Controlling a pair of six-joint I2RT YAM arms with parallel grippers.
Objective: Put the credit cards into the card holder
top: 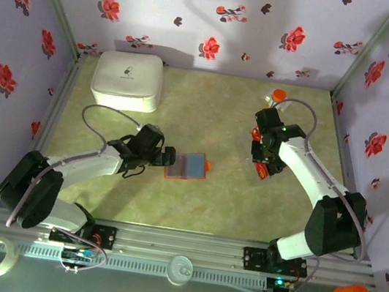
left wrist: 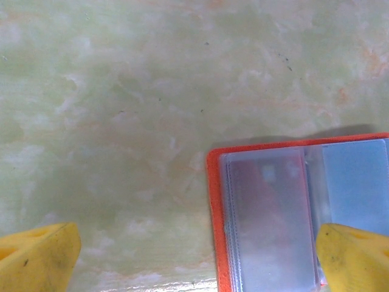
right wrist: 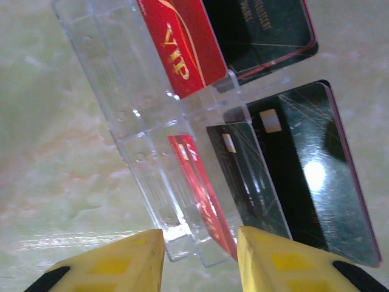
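Yellow fingers (right wrist: 121, 264) of the right hand (right wrist: 200, 255): blunt hard plastic with black stripes, set part-way apart. They straddle the end of a clear rack (right wrist: 134, 103) and the lower edge of a red card (right wrist: 197, 182) standing on edge. Whether they press on either cannot be told.

Item, credit cards, at the rack on the right of the bench (top: 206, 214):
- a glossy VIP card (right wrist: 182, 42) in red
- a dark card (right wrist: 267, 30) beside it
- a large black card (right wrist: 310, 182), scratched, red-rimmed and catching glare
- a smaller black card (right wrist: 246, 182) leaning on it

All are thin, stiff and round-cornered. With the red card, five are counted, all well apart from the holder.

Item, card holder (top: 187, 166): mid-bench, lying open and flat. It has an orange-red cover and soft, cloudy blue-grey plastic pockets.

Item, left hand (top: 167, 158): just beside the holder and fully spread, holding nothing. One tip is over a pocket, the other over bare bench.

Progress, as a judgement:
- One pocket seems to hold a reddish card (left wrist: 267, 207) behind its film.
- The neighbouring pocket (left wrist: 358, 176) looks pale and vacant.
- This is an early stage, with most cards left to load.

Item, bench surface: pale green, marbled and smooth, with a faint sheen.

Item, white box (top: 127, 80): rounded, at the far left corner.
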